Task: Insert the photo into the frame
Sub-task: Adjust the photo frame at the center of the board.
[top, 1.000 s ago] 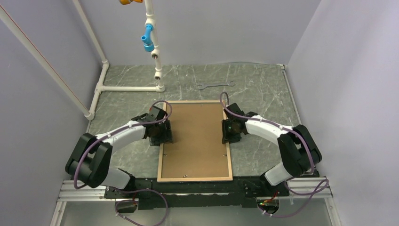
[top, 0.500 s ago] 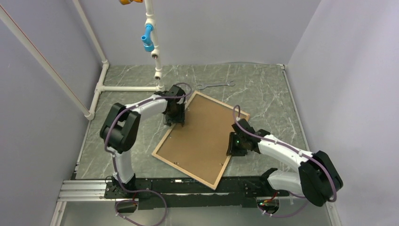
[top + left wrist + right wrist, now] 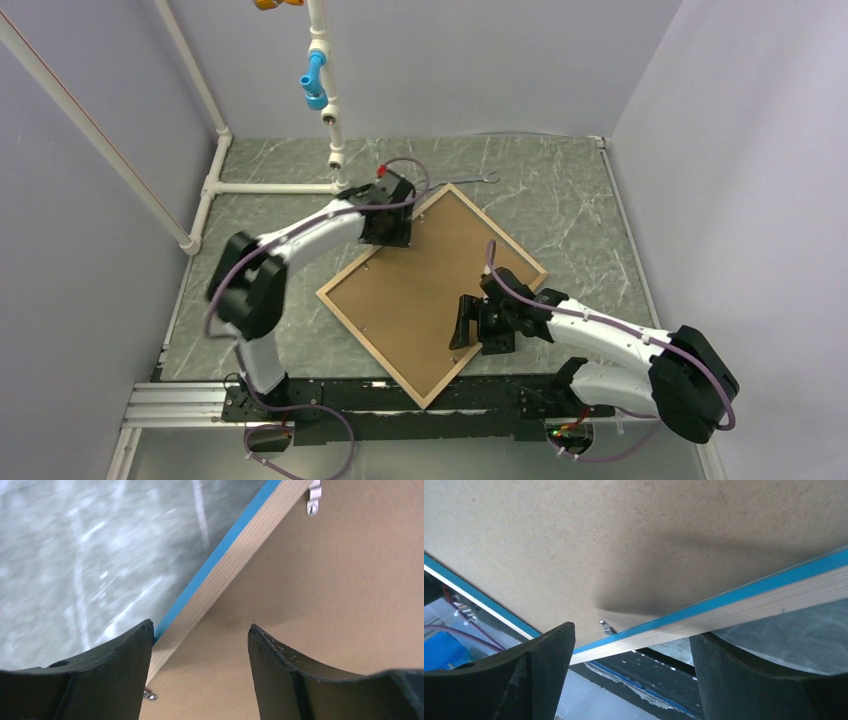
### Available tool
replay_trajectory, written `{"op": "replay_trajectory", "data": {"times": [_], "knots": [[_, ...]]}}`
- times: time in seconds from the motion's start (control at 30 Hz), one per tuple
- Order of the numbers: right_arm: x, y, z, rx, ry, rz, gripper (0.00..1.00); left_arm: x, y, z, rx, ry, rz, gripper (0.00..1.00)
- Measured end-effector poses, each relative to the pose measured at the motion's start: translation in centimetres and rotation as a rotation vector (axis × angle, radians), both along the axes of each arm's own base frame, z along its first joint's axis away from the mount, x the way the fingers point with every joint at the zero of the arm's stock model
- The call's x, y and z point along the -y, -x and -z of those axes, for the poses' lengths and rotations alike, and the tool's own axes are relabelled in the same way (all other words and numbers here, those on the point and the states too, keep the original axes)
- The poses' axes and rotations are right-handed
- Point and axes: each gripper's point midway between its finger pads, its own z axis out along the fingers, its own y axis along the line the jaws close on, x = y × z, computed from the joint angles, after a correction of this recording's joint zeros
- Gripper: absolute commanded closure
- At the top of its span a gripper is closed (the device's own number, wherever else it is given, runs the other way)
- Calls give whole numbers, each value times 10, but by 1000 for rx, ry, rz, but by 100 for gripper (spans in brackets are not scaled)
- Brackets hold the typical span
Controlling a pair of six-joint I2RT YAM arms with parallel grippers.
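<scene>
the frame (image 3: 237, 555) is lying back-up, skewed on the worktop (image 3: 560, 190), with left tool (image 3: 386, 228) and right tool (image 3: 468, 326) straddling its edges wide open, gripping nothing, so a push is risking its near corner sliding off.

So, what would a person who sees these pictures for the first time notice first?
The big frame lying face down and askew in the table's middle, its brown backing board up. The left gripper sits open over its far-left edge, the right gripper open over its near-right edge. A wrench lies partly hidden at its far corner.
</scene>
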Motion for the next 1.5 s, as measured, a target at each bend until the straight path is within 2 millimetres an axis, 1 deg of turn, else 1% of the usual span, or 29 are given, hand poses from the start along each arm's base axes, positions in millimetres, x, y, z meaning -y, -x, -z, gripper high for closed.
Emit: {"op": "replay_trajectory", "data": {"times": [0.03, 0.07, 0.1, 0.17, 0.2, 0.23, 0.3, 0.37, 0.43, 0.47, 0.53, 0.67, 0.73, 0.8, 0.87, 0.93, 1.0, 1.13, 1.23, 1.3, 1.37, 1.47, 1.5], "knots": [[-2, 2, -1, -7, -7, -10, 9, -9, 12, -7, 9, 9, -11, 30], [-5, 1, -3, 5, -21, -17, 8, -19, 20, -17, 43, 17, -28, 30], [-7, -1, -4, 19, -30, -22, 7, -26, 27, -27, 69, 37, -45, 30], [-9, -6, -7, 44, -39, -21, 6, -41, 47, -49, 120, 98, -86, 30], [-9, -7, -8, 54, -42, -20, 5, -45, 63, -56, 117, 144, -104, 30], [-11, -9, -11, 66, -51, -20, 5, -48, 82, -57, 102, 183, -108, 30], [-16, -15, -18, 94, -74, -20, 4, -50, 116, -49, 59, 231, -100, 29], [-20, -19, -23, 112, -89, -20, 4, -57, 144, -28, -7, 236, -105, 29], [-23, -22, -25, 123, -101, -21, 4, -67, 159, -7, -68, 207, -130, 30], [-24, -23, -25, 125, -104, -20, 4, -71, 164, 1, -96, 188, -139, 30], [-26, -24, -23, 124, -104, -20, 4, -73, 166, 8, -131, 158, -153, 30], [-27, -25, -23, 125, -103, -22, 4, -69, 162, 9, -161, 133, -167, 32], [-26, -25, -23, 125, -102, -21, 4, -71, 166, 10, -168, 144, -183, 33], [-27, -25, -25, 126, -101, -21, 4, -76, 175, 14, -182, 157, -199, 34], [-28, -27, -27, 130, -103, -20, 4, -84, 190, 20, -204, 172, -224, 35], [-32, -31, -34, 146, -116, -20, 4, -93, 206, 24, -225, 180, -251, 35], [-36, -35, -41, 163, -130, -22, 4, -99, 218, 26, -238, 196, -271, 35], [-42, -44, -55, 199, -149, -29, 4, -103, 229, 28, -251, 229, -307, 36], [-46, -48, -61, 213, -157, -32, 4, -104, 236, 41, -277, 238, -332, 37], [-47, -50, -62, 217, -156, -36, 4, -104, 240, 52, -304, 235, -343, 39], [-48, -52, -63, 218, -155, -37, 3, -100, 240, 60, -321, 243, -351, 43], [-47, -55, -64, 221, -153, -34, 3, -88, 234, 61, -326, 276, -337, 53], [-46, -57, -64, 224, -152, -31, 3, -87, 233, 62, -331, 273, -334, 58]]}}
